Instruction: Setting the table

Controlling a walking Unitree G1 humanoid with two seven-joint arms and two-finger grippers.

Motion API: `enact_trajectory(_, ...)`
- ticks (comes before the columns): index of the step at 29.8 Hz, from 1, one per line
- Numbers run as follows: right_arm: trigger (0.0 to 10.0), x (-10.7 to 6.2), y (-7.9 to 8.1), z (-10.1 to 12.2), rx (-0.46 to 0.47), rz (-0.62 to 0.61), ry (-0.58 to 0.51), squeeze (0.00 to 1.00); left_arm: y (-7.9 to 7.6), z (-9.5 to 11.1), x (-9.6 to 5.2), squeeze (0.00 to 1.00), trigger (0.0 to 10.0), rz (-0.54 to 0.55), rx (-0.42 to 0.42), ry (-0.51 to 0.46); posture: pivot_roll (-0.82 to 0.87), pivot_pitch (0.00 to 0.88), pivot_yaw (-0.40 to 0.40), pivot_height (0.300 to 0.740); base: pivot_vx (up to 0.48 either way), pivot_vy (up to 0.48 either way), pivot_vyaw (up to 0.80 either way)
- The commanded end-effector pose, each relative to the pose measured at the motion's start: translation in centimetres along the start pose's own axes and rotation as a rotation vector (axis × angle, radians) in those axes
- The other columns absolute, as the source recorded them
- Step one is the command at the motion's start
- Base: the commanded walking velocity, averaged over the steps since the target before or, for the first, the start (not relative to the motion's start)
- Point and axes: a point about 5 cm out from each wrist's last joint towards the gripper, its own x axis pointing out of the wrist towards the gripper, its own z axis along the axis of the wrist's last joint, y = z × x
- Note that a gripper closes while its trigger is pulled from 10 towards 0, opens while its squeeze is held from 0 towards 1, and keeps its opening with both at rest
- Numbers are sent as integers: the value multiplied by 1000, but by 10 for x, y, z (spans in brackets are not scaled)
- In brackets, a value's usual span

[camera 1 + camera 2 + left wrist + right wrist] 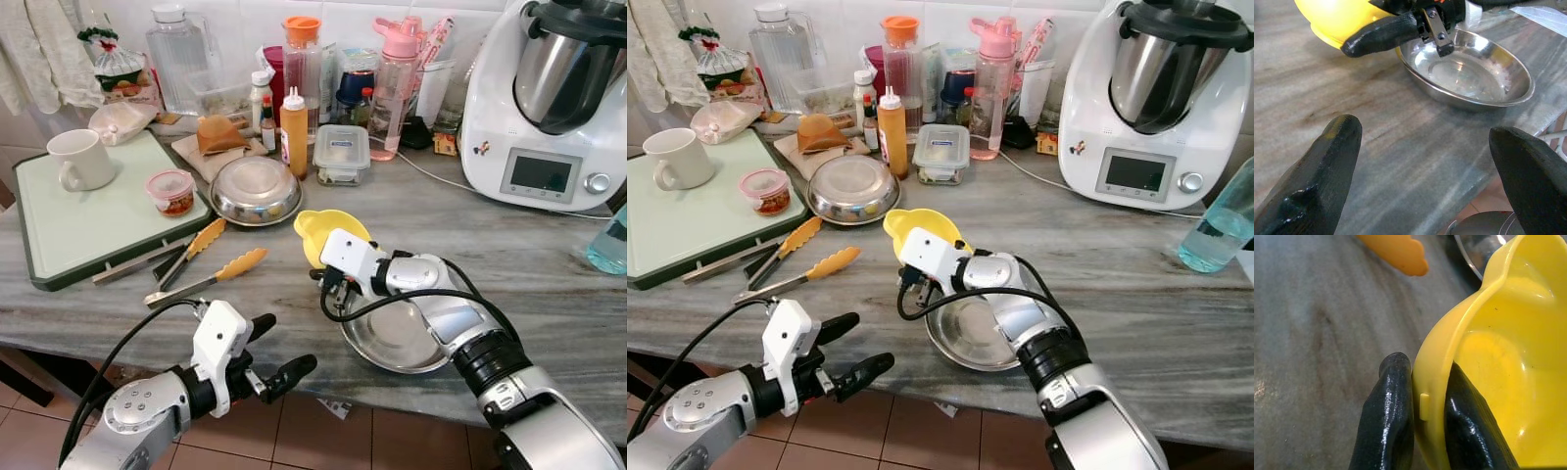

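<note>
Yellow bowl [328, 233] over mid-counter, wall pinched by my right gripper [1425, 416]; left gripper [279, 352] spread, idle off the edge; I should lower it level, clear of steel bowl [397, 338].

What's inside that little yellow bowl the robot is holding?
The yellow bowl, pinched at its rim by the right gripper, looks empty where visible; its far side is out of frame.
</note>
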Motion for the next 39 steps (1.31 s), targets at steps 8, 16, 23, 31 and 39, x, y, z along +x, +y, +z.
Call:
enact_trajectory(8,10000,1,-2,-2,-52,24,20,851,-3,2,-2,0,10000,-6,4,3,9,62,-14,740,0,0,0)
enact_trajectory(16,10000,1,-7,-2,-77,5,15,1000,-5,8,-1,0,10000,-5,6,-4,11,59,-14,740,0,0,0)
enact_trajectory(23,10000,-3,-16,3,-84,-51,-11,1000,-4,10,0,0,10000,-2,11,-2,15,54,-6,740,0,0,0)
enact_trajectory(31,10000,-10,-29,16,-76,-142,-76,1000,1,6,0,0,10000,9,12,9,23,48,1,740,0,0,0)
enact_trajectory(39,10000,-17,-30,25,-30,-218,-149,1000,7,2,-3,0,10000,14,16,25,29,43,10,740,0,0,0)
